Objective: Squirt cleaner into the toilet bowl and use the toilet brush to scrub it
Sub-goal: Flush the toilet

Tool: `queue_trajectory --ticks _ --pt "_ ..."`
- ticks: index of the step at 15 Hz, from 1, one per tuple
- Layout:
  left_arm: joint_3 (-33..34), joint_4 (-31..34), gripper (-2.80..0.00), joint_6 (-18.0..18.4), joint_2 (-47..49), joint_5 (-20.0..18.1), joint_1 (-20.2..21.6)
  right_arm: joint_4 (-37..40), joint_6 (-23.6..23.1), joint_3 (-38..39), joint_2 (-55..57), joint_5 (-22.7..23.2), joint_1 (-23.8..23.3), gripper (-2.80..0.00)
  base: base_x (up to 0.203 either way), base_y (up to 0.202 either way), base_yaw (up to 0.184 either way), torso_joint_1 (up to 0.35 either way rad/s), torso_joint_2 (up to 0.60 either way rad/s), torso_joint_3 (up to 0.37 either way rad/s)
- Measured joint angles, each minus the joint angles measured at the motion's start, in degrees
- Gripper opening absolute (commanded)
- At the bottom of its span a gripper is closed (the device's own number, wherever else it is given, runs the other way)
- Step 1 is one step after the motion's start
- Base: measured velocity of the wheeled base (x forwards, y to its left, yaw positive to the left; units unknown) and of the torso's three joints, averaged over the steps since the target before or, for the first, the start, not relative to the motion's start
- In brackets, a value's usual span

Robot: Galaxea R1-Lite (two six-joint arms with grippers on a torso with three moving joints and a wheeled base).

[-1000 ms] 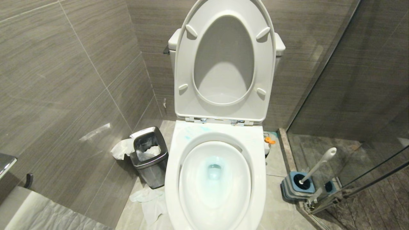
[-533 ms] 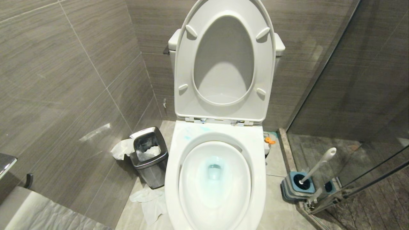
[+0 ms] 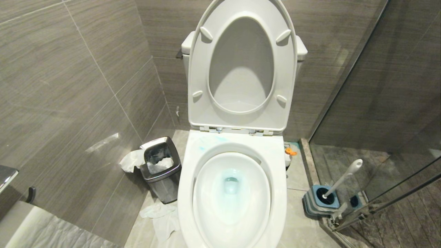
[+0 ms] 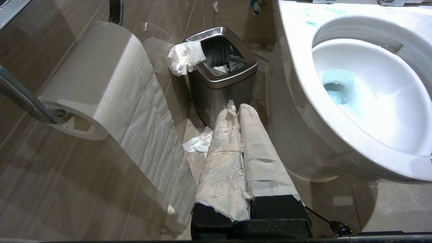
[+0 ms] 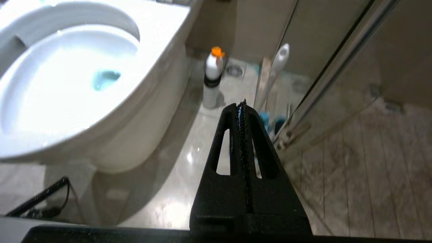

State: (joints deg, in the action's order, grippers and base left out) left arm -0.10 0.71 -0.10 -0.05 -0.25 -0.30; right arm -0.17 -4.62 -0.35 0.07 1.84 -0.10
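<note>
Across the head view nothing differs from the frames a second ago: the toilet bowl (image 3: 232, 196) sits with seat and lid raised, the cleaner (image 3: 231, 184) tints the water at its bottom turquoise, and pale blue smears mark the back rim. On the floor to the right, the toilet brush (image 3: 342, 179) leans in its blue-and-grey base against the glass shower partition (image 3: 379, 103). Neither arm shows in that view. From the wrist cameras, the left gripper (image 4: 238, 107) hangs low beside the bowl with its paper-wrapped fingers pressed together and empty, pointing toward the steel bin (image 4: 221, 71); the right gripper (image 5: 242, 104) is likewise closed on nothing, pointing toward the brush and a white bottle with an orange cap (image 5: 213, 79). The bowl's near rim is cut off, the brush head is hidden in its base, and the toilet roll (image 4: 101, 81) is partly cropped.
</note>
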Motion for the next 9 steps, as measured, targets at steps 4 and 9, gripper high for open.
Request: queue_trajectory --ticks 4,9 --pt "0.0 0.0 -2.8 0.0 0.0 0.0 0.0 0.4 0.4 0.3 -0.2 -0.2 0.0 -2.8 0.0 0.0 0.0 0.0 0.0 0.0" --pt "0.0 0.1 -2.8 0.5 0.0 0.0 0.0 0.5 2.1 0.3 -0.2 -0.2 0.0 -2.8 0.0 0.0 0.0 0.0 0.0 0.0"
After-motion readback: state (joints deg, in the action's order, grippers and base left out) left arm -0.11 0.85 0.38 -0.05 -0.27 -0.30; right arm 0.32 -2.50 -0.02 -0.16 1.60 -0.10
